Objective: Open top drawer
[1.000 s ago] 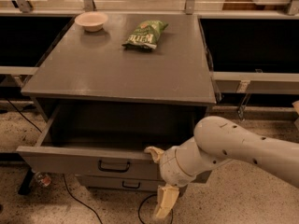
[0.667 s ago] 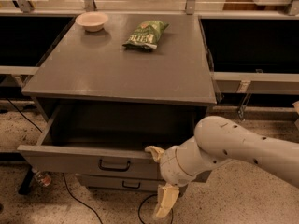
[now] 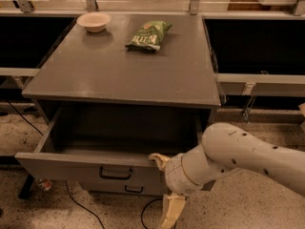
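The top drawer (image 3: 66,168) of the grey cabinet stands pulled far out, and its dark inside shows empty. Its small black bar handle (image 3: 116,173) sits at the centre of the front. My gripper (image 3: 165,186) is at the right end of the drawer front, to the right of the handle and not on it. It is open. One cream fingertip (image 3: 158,159) lies at the front's top edge and the other (image 3: 171,213) hangs down below it. My white arm (image 3: 238,156) comes in from the right.
A narrower grey drawer (image 3: 133,189) sits shut below. On the cabinet top (image 3: 109,75) lie a white bowl (image 3: 94,21) and a green chip bag (image 3: 148,35). Dark shelving flanks both sides. A black cable (image 3: 81,209) runs over the speckled floor.
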You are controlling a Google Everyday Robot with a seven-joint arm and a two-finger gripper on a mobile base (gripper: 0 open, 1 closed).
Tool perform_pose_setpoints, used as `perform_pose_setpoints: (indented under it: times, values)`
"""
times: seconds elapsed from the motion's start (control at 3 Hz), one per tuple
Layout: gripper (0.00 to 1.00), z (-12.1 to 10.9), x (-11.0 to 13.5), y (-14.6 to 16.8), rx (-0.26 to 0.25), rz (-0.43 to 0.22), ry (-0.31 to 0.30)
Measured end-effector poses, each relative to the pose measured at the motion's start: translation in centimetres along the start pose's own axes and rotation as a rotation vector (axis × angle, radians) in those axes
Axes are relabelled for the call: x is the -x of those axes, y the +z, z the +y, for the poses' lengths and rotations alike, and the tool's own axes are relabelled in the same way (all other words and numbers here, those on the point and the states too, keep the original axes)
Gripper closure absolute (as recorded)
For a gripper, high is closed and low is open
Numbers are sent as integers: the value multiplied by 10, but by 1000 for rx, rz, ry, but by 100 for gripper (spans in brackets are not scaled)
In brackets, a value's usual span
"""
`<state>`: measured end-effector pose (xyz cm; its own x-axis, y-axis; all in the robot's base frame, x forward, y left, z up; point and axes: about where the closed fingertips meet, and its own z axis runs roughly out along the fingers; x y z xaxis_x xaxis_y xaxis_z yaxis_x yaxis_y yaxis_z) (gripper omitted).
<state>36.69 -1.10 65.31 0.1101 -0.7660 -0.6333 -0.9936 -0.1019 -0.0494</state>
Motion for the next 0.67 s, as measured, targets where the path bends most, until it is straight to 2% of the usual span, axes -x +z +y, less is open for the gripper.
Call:
perform_pose_setpoints:
  times: [0.33, 0.67]
  values:
    - [0, -12, 15, -15, -69, 43, -20]
    - [0, -13, 14, -15, -69, 46, -18]
